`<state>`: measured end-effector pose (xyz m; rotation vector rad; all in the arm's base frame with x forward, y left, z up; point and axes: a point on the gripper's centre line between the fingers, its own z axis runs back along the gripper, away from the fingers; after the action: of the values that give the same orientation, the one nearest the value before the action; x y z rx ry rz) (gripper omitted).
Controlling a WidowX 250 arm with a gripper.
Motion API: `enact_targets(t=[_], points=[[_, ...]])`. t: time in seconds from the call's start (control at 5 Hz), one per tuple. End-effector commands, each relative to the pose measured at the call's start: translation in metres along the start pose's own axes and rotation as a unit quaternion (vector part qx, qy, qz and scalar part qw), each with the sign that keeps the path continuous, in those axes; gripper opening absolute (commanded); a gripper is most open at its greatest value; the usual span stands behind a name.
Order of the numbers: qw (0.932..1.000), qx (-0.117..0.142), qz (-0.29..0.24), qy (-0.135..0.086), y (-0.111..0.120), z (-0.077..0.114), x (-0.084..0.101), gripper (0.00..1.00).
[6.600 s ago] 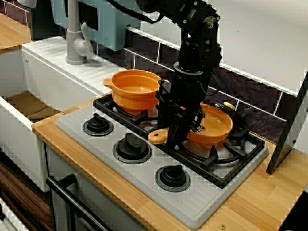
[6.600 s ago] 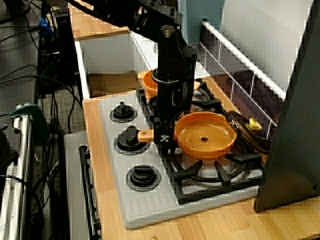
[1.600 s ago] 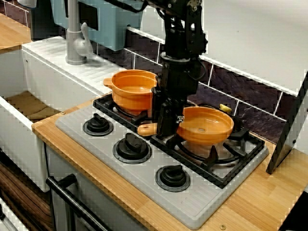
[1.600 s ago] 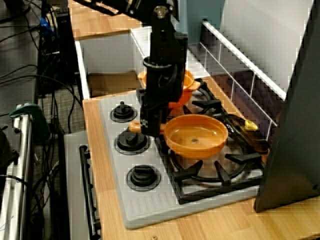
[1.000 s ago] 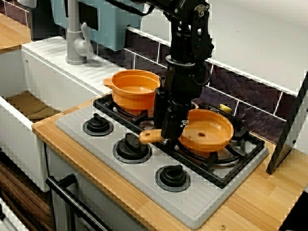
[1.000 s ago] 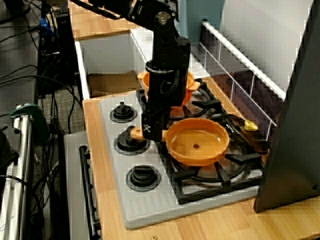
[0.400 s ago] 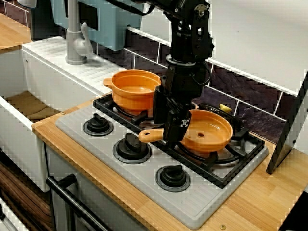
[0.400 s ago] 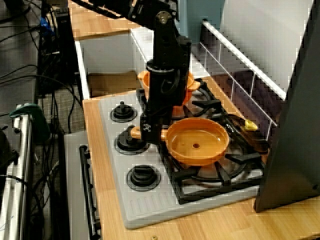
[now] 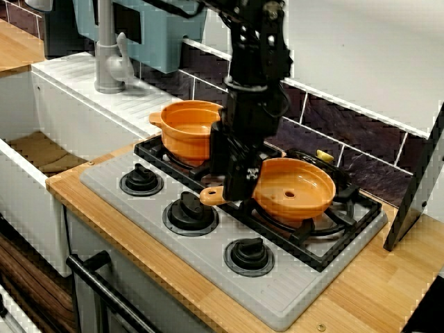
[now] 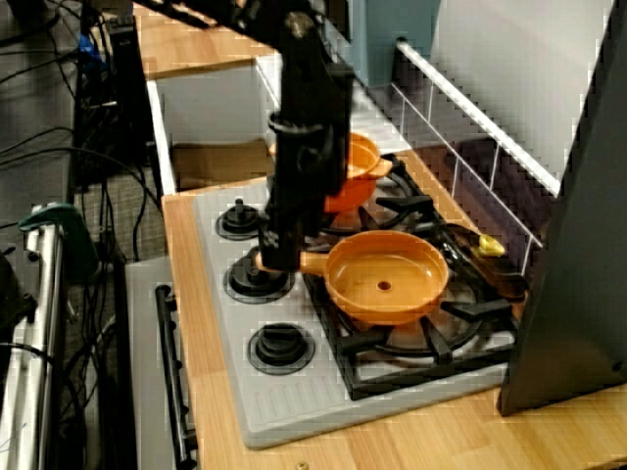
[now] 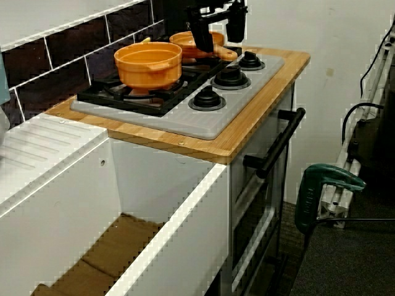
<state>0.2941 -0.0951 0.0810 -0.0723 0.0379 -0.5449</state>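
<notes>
Roughly centred at the top of the low view from the sink side, the black gripper (image 11: 217,29) has its fingers spread with nothing between them. It hangs just over the pale handle (image 11: 224,53) of the shallow orange plastic frying pan (image 9: 295,189); contact cannot be told. The pan sits level on the black iron grate (image 9: 309,225), centre-right in the front view, not lifted. A deep orange two-handled pot (image 9: 191,128) stands on the grate up-left, close beside the arm. Three black round knobs (image 9: 190,212) lie just below the handle. A small yellow object (image 9: 325,155) lies behind the pan by the dark tiles, and a grey tap (image 9: 107,52) stands upper left.
</notes>
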Motion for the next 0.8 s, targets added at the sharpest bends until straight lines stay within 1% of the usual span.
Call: enact_targets(t=[0.0, 0.2, 0.4, 0.6], points=[[0.9993, 0.008, 0.002, -0.038, 0.008, 0.025, 0.003, 1.0], [0.9991, 0.017, 0.016, -0.036, 0.015, 0.03, -0.003, 1.0], [0.9981, 0.039, 0.026, -0.04, 0.02, 0.036, -0.012, 1.0], [0.9959, 0.068, 0.047, -0.036, 0.026, 0.039, -0.014, 1.0]])
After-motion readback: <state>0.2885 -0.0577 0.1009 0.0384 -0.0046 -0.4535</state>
